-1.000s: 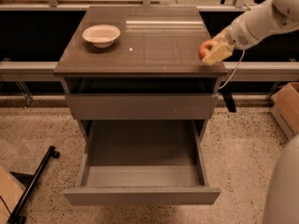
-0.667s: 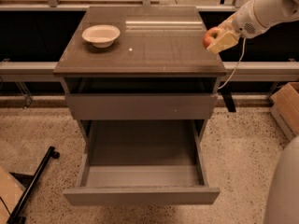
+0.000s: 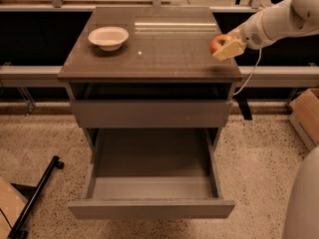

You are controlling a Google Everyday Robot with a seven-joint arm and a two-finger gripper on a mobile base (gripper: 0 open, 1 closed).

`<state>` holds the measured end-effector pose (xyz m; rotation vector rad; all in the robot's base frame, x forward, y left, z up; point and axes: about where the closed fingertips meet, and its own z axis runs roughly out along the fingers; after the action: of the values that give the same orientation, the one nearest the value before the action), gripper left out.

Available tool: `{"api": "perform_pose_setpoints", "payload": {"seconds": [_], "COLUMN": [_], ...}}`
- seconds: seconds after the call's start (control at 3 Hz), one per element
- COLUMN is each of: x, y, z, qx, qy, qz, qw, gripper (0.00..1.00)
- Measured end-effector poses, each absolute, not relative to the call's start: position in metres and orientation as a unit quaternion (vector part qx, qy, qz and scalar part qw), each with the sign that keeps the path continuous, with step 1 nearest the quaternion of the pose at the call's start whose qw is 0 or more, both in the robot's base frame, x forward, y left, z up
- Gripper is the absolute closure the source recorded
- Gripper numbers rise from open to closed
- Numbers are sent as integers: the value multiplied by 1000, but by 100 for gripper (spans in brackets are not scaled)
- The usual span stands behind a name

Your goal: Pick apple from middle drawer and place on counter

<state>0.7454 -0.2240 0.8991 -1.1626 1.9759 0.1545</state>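
My gripper (image 3: 223,47) is shut on the apple (image 3: 217,43), small, red with a yellowish blush. It holds the apple just above the right side of the counter (image 3: 164,49), near the right edge. The arm reaches in from the upper right. The middle drawer (image 3: 152,190) is pulled out wide below the closed top drawer (image 3: 149,113), and its inside shows nothing in it.
A white bowl (image 3: 108,37) stands on the counter's left rear. A cardboard box (image 3: 305,116) sits on the floor at the right. A black bar (image 3: 35,198) lies on the floor at the lower left. A pale robot body part (image 3: 304,203) fills the lower right corner.
The gripper with the apple has shifted only slightly above the counter's right side. The drawer and the bowl have not moved.
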Motion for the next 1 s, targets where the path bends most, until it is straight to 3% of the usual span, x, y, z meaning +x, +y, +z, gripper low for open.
{"api": "perform_pose_setpoints", "payload": {"seconds": [0.33, 0.67, 1.0], "x": [766, 779, 790], "y": [-210, -196, -185], "z": [880, 864, 855], "qx": [-423, -400, -382], "qy": [791, 793, 794], "qz": [91, 128, 156], "qw": [433, 442, 447], "gripper": [100, 81, 50]}}
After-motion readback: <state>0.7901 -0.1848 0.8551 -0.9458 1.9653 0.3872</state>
